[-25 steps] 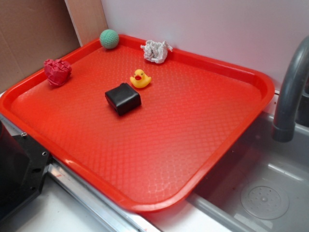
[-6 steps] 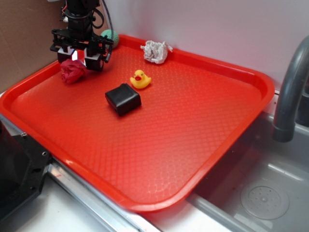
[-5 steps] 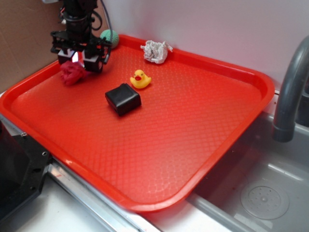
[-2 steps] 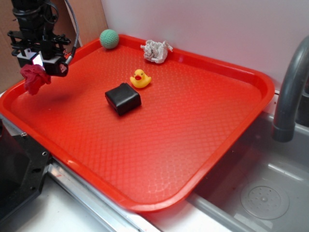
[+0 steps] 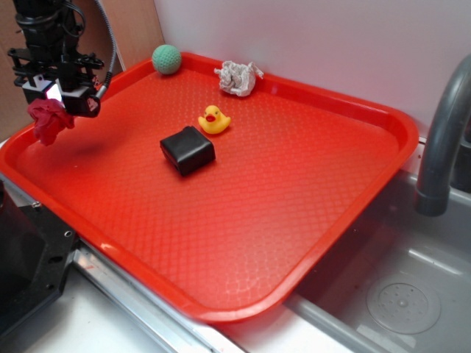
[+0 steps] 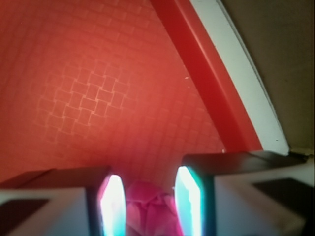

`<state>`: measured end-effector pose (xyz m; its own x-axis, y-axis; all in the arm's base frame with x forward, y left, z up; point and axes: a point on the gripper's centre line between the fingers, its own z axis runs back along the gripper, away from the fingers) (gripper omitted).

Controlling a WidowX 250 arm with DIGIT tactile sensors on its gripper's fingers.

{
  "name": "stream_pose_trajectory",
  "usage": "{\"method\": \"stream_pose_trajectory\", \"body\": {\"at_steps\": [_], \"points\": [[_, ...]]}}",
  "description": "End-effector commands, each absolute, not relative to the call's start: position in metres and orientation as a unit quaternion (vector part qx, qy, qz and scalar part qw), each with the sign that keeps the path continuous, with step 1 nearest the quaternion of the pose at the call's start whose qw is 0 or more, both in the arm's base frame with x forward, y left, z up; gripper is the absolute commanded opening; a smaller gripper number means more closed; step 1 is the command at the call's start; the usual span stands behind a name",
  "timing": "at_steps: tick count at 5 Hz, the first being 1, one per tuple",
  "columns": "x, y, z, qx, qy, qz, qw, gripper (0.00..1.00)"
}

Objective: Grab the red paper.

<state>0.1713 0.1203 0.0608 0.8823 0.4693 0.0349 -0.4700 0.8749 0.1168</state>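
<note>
Holding the small dark red crumpled paper wad [image 5: 48,120] pinched between my black gripper's [image 5: 53,110] nearly closed fingers, I am hanging it above the big red plastic tray's [image 5: 309,176] left edge; next I am judging only a steady hold is needed.

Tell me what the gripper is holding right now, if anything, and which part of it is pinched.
The gripper holds the red paper, pinched by its top between the fingers; the rest hangs below, above the tray.

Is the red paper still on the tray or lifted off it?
Lifted: the red paper hangs between the gripper fingers above the tray.
</note>
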Motion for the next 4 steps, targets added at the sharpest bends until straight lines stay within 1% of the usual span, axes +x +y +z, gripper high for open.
{"method": "stream_pose_trajectory", "body": {"at_steps": [1, 2, 3, 4], "points": [[0.166, 0.107, 0.120, 0.025, -0.033, 0.211, 0.977, 0.00], [0.188, 0.077, 0.167, -0.011, -0.043, 0.194, 0.980, 0.00], [0.206, 0.044, 0.199, -0.008, -0.045, 0.156, 0.987, 0.00], [0.215, 0.021, 0.214, -0.006, -0.056, 0.114, 0.992, 0.00]]}}
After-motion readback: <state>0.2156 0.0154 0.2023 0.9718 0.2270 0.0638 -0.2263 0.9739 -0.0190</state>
